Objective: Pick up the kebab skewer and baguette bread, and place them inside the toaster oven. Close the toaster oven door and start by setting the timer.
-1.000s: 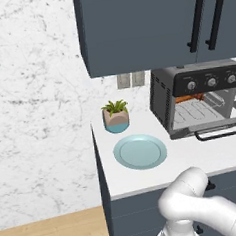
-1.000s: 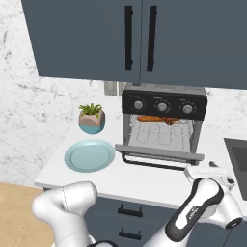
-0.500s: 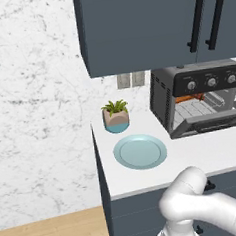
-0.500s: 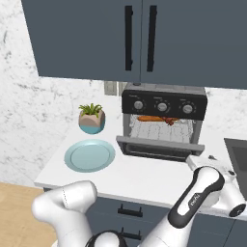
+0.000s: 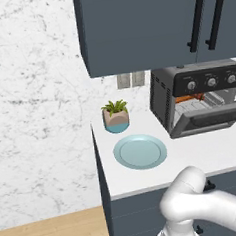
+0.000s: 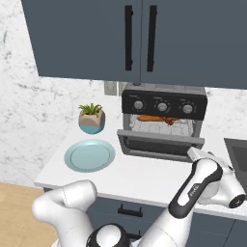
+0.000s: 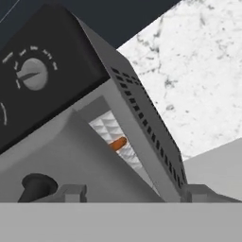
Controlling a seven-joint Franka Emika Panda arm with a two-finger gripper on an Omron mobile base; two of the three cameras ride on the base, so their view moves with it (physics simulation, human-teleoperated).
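The toaster oven (image 6: 164,103) stands on the counter under the cabinets, its three knobs along the top. Inside on the rack lie the orange-brown baguette bread (image 6: 148,118) and, to its right, the dark red kebab skewer (image 6: 170,120). The toaster oven door (image 6: 158,143) hangs half raised, tilted up from the counter. My gripper (image 6: 194,154) sits under the door's right end, pressed against it. In the hand view the door (image 7: 71,156) is very close, with one knob (image 7: 30,74) above and the baguette's tip (image 7: 118,143) in the gap. The fingertips (image 7: 71,192) stand wide apart, open.
A light blue plate (image 6: 89,155) lies left of the oven, with a small potted plant (image 6: 91,118) behind it. Dark cabinets (image 6: 140,38) hang low above the oven. A sink edge (image 6: 236,154) is at the right. The counter's front edge (image 5: 160,184) runs close to my arm.
The oven door has swung up from lying nearly flat to half raised. My hand has risen with it at the door's right end.
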